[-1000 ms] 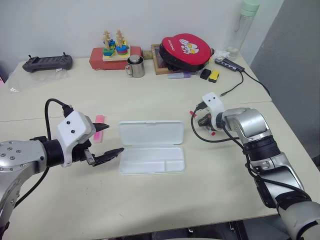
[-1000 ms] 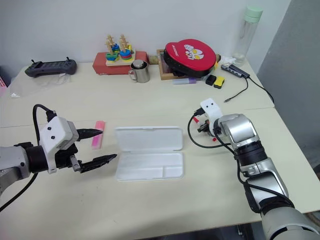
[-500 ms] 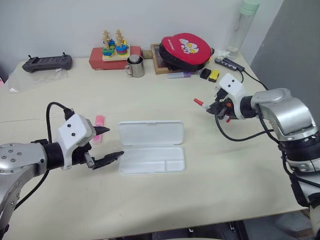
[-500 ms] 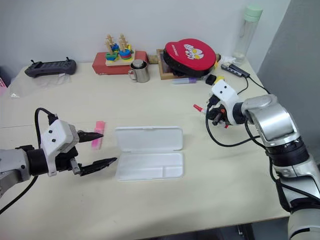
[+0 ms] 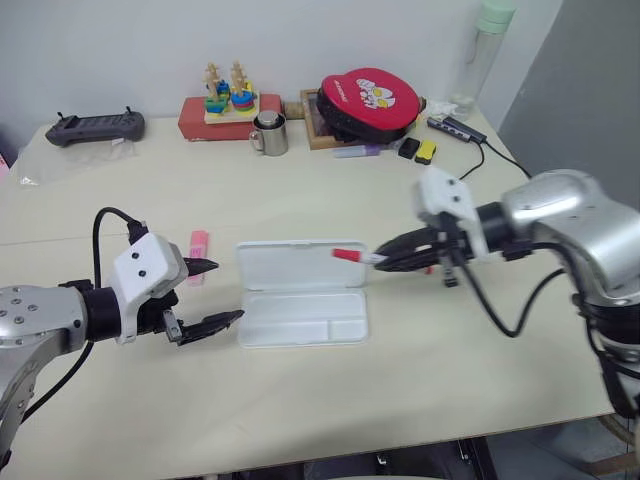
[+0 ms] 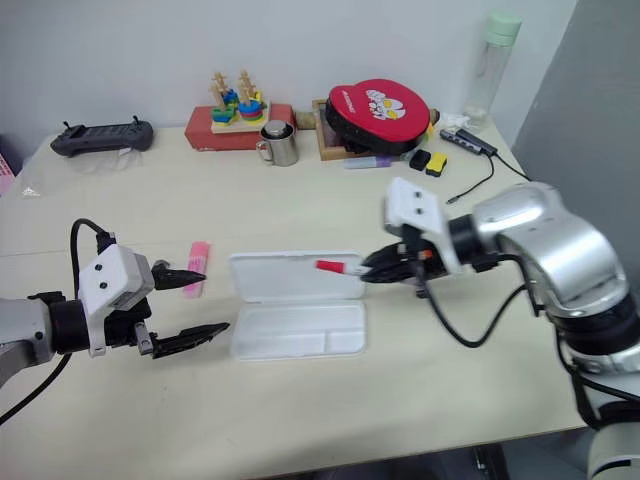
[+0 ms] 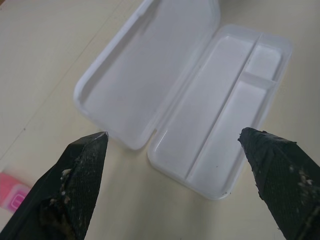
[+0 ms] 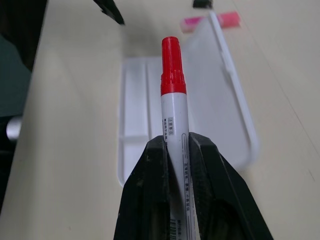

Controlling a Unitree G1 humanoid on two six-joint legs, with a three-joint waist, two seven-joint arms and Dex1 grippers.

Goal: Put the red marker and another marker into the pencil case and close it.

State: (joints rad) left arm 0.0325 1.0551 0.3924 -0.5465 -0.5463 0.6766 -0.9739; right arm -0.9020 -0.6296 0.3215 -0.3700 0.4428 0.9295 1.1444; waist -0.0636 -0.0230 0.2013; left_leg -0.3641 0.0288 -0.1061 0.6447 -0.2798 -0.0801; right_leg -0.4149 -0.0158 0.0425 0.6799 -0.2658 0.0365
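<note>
The red marker (image 5: 350, 255) is clamped in the right gripper (image 5: 385, 262), cap aimed over the open case (image 5: 303, 293), ready for its tray. The left gripper (image 5: 208, 293) is held wide beside the highlighter (image 5: 198, 244).

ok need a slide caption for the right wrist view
Right gripper holds the red marker, cap forward, above the open pencil case; the pink highlighter lies beyond.

Looked like an office or lab desk: controller (image 5: 95, 125), USB hub (image 5: 458, 128), steel mug (image 5: 270, 133) lay well beyond both grippers.
</note>
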